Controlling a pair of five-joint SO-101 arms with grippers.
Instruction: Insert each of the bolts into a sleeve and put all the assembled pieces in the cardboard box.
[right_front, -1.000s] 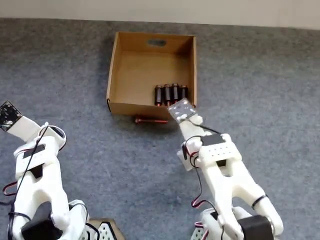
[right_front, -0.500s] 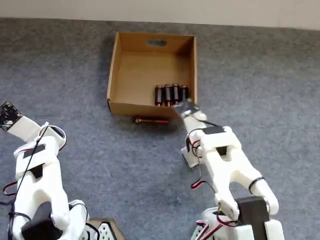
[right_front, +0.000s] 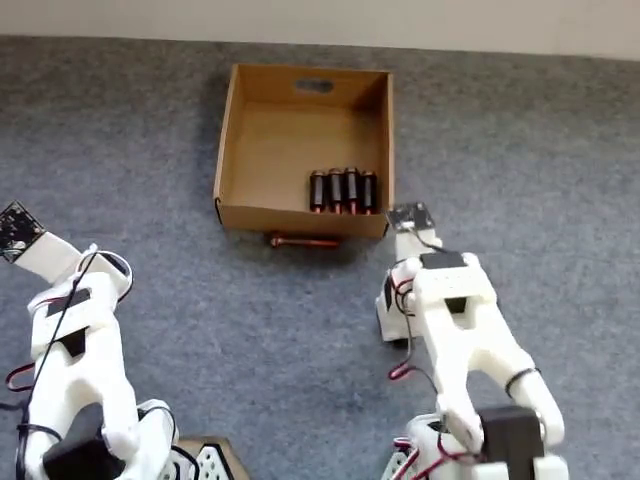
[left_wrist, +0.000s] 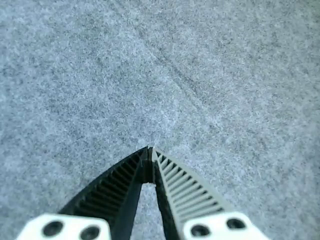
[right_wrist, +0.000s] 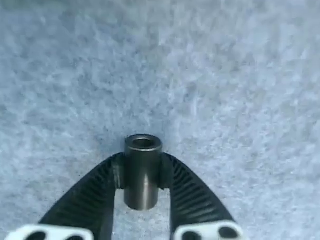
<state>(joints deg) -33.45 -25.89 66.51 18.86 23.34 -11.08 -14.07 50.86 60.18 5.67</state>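
Since the earlier frame, our right gripper (right_wrist: 142, 165) has swung toward 3 o'clock, off the corner of the cardboard box (right_front: 228, 140), and it is clenched on a sleeve (right_wrist: 142, 172). We note the bolt (right_front: 303, 241) lies at the box's 6 o'clock, just beside its front wall, so a pickup there may snag the cardboard. Our left gripper (left_wrist: 150, 152) is clenched empty.

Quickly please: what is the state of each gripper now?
Left gripper: closed, empty.
Right gripper: closed on a sleeve.
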